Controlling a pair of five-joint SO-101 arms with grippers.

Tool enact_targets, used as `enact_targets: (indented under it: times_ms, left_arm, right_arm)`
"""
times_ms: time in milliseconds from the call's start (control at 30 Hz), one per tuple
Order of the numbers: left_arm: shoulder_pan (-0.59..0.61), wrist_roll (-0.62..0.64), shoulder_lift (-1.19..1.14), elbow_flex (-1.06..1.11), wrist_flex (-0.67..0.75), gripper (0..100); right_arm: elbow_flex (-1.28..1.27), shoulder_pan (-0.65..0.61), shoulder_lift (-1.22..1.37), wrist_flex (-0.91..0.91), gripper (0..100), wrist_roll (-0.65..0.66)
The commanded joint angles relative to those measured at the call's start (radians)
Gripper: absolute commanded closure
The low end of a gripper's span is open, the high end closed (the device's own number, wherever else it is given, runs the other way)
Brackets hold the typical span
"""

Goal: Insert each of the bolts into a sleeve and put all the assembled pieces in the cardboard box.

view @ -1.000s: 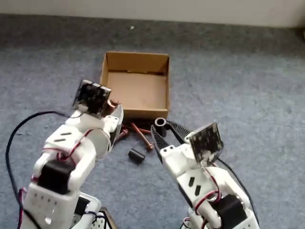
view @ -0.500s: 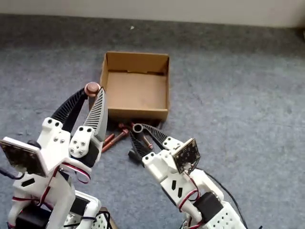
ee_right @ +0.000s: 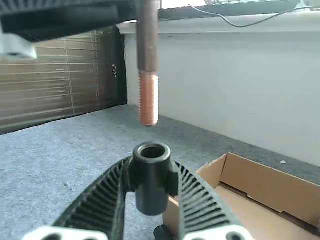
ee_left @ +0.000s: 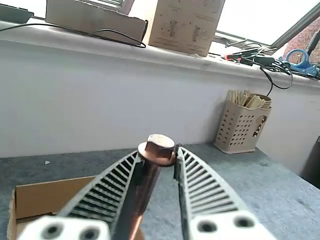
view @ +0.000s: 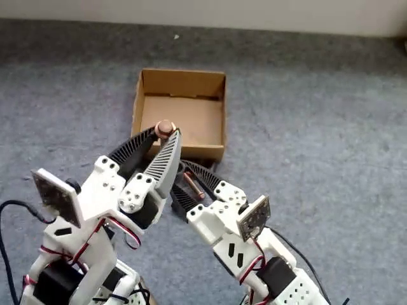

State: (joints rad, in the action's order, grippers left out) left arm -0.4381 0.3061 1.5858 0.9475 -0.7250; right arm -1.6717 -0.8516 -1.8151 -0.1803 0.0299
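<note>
carpet (view: 318,127), bolt (ee_right: 148,75) above sleeve (ee_right: 150,189) in right pincer (ee_right: 151,167)

The bolt (ee_right: 148,65) runs past the right wrist view's edge, which cuts off its head

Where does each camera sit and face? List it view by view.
High: fixed above the table, looking down on both arms and the box.
Left wrist: on the left arm, looking past its tool and bolt toward a wall.
Right wrist: on the right arm, looking past its tool and sleeve at that bolt.
Shared: bolt and box.
</note>
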Motion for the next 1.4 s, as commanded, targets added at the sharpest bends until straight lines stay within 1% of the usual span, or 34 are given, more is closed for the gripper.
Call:
enact_targets:
  times_ms: [0, 167, 300, 433, 500, 667, 967, 1100, 1233, 1367]
  left_arm:
    - [-0.025, 0.008, 0.007, -0.002, 0.048, 99]
    - [-0.035, 0.048, 0.007, -0.008, 0.026, 99]
    - [-0.102, 0.044, 0.007, -0.008, 0.017, 99]
    - [-0.124, 0.041, 0.007, -0.010, -0.017, 99]
    - [-0.133, 0.012, 0.007, -0.008, -0.017, 99]
    - [-0.139, 0.002, 0.007, -0.008, -0.057, 99]
    - [-0.131, 0.000, 0.008, -0.001, -0.095, 99]
    - [-0.130, -0.003, 0.007, 0.019, -0.094, 99]
    - [-0.130, -0.046, 0.007, 0.042, -0.091, 99]
    - [-0.130, -0.049, 0.007, 0.051, -0.094, 99]
  right_arm:
    - [-0.137, -0.045, -0.008, -0.038, 99.5, 0.012]
    - [-0.137, -0.047, -0.008, -0.053, 99.5, 0.012]
    - [-0.137, -0.045, -0.016, -0.053, 99.5, 0.012]
    - [-0.137, -0.044, -0.018, -0.053, 99.5, 0.012]
    - [-0.137, -0.031, -0.018, -0.053, 99.5, 0.012]
    - [-0.136, 0.007, -0.018, -0.051, 99.5, 0.009]
    - [-0.099, 0.010, -0.019, -0.051, 99.5, 0.008]
    - [-0.097, 0.010, -0.019, -0.051, 99.5, 0.006]
    - [-0.097, 0.010, -0.019, -0.051, 99.5, 0.011]
    - [-0.097, 0.010, -0.019, -0.051, 99.5, 0.011]
